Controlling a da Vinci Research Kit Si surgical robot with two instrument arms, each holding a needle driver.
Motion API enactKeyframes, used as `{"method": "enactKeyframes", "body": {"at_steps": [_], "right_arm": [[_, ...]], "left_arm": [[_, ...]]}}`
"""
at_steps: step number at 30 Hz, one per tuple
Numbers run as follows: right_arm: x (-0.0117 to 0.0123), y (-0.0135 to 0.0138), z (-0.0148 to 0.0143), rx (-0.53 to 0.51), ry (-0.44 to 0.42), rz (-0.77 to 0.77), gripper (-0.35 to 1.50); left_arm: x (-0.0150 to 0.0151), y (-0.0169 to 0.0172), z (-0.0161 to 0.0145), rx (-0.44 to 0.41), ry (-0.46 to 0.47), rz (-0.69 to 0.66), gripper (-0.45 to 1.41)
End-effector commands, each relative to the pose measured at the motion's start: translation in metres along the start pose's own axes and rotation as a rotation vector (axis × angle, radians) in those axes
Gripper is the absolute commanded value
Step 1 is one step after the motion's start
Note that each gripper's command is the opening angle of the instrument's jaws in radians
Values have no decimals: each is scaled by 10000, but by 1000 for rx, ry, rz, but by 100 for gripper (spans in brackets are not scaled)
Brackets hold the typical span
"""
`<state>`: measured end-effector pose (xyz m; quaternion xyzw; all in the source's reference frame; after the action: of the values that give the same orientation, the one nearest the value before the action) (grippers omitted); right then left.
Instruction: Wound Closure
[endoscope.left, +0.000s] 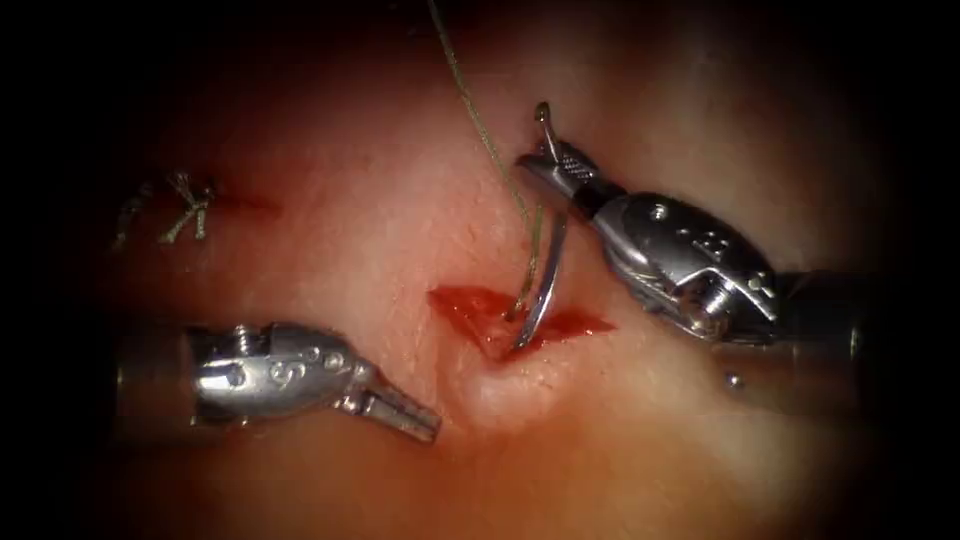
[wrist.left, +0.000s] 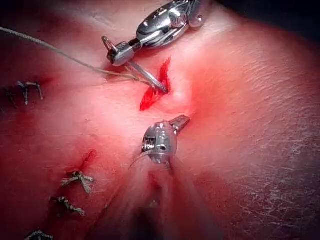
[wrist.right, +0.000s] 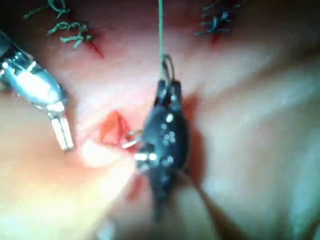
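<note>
Tissue (endoscope.left: 700, 440) is entered at the cut (endoscope.left: 500, 312) by the needle (endoscope.left: 545, 280), gripped near its tail by the right tool (endoscope.left: 545, 172); the left tool (endoscope.left: 415, 415) is closed, empty.

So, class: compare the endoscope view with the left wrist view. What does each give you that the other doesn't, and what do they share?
Endoscope view: two knotted stitches left of the cut.

Left wrist view: a row of knotted stitches, seen from behind along the shaft of the left tool.

Both: the right tool has its jaws shut on the needle near its tail end. The needle tip is down in the cut, but I cannot tell whether it pierces the tissue. The thread runs to the cut. The left tool's jaws are shut, holding nothing.
</note>
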<state>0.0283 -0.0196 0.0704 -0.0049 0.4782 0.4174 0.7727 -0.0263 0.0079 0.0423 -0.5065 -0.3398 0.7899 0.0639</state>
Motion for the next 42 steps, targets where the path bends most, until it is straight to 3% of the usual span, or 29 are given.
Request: {"method": "enactKeyframes", "body": {"at_steps": [1,9,16,28,42], "right_arm": [[1,0,7,-17,5,-58,-35],[17,6,3,-58,-5,-172,-35],[13,15,7,-67,1,-191,-35],[16,-26,18,58,32,-196,-35],[3,-38,15,118,-1,-217,-35]], "left_arm": [[-3,-2,6,-1,-2,1,-45],[-7,2,5,-1,-7,3,-45],[-10,3,7,3,-8,4,-45],[-10,3,7,4,-8,4,-45],[-10,4,7,4,-8,3,-45]]}}
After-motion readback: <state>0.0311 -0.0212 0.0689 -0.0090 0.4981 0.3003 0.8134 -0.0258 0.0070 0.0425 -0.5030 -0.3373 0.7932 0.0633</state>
